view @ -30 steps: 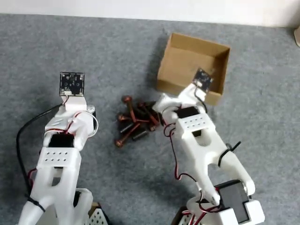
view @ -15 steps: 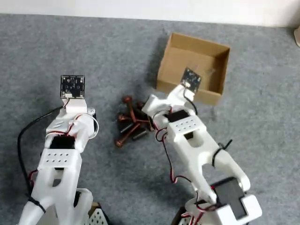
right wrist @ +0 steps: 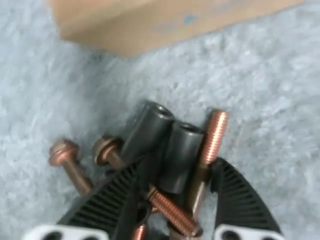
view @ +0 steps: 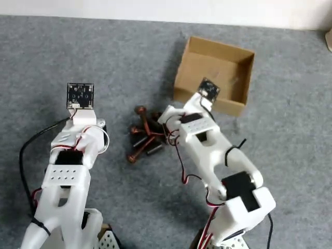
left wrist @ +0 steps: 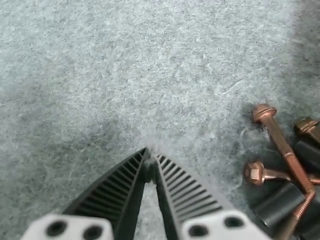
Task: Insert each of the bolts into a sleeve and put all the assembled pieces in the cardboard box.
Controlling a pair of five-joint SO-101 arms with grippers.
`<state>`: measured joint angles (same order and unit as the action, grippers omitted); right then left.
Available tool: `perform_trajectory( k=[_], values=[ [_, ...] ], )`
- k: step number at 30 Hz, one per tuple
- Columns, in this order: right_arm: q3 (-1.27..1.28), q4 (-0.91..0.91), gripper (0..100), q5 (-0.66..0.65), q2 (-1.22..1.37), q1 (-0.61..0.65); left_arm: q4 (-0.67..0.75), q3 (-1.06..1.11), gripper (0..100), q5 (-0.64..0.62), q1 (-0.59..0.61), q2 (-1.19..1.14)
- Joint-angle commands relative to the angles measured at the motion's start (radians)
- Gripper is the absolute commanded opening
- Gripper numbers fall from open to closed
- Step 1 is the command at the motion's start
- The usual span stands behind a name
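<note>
Several copper bolts (view: 141, 147) and black sleeves (view: 154, 149) lie in a loose pile on the grey carpet, left of the cardboard box (view: 205, 100). My right gripper (view: 167, 126) hangs over the pile's right side. In its wrist view the right gripper (right wrist: 177, 169) is open, its jaws straddling a black sleeve (right wrist: 182, 154) and a bolt (right wrist: 206, 147); a second sleeve (right wrist: 146, 131) lies against one finger. My left gripper (view: 97, 127) sits left of the pile. Shut, the left gripper (left wrist: 150, 154) is over bare carpet, with bolts (left wrist: 272, 131) off to one side.
The box (right wrist: 150, 22) stands just beyond the pile, its front wall close to my right gripper. Bare carpet stretches to the left and toward the front of the table. A pale wall edge runs along the far side.
My right arm has come down over the pile. The left arm has not moved.
</note>
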<state>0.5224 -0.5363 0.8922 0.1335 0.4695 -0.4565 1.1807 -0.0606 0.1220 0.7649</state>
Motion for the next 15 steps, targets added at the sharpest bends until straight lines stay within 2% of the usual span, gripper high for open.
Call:
perform_trajectory(
  k=[1,7,15],
  values=[
    [-0.022,-0.050,18.4,0.011,-0.021,-0.045,0.018,-0.004,1,-0.011,0.007,-0.002],
    [-0.016,-0.085,18.4,0.008,-0.148,-0.044,0.018,-0.004,1,-0.011,0.005,-0.002],
    [-0.022,-0.087,18.3,0.006,-0.150,-0.059,0.018,-0.004,1,-0.011,0.004,-0.002]
  ],
)
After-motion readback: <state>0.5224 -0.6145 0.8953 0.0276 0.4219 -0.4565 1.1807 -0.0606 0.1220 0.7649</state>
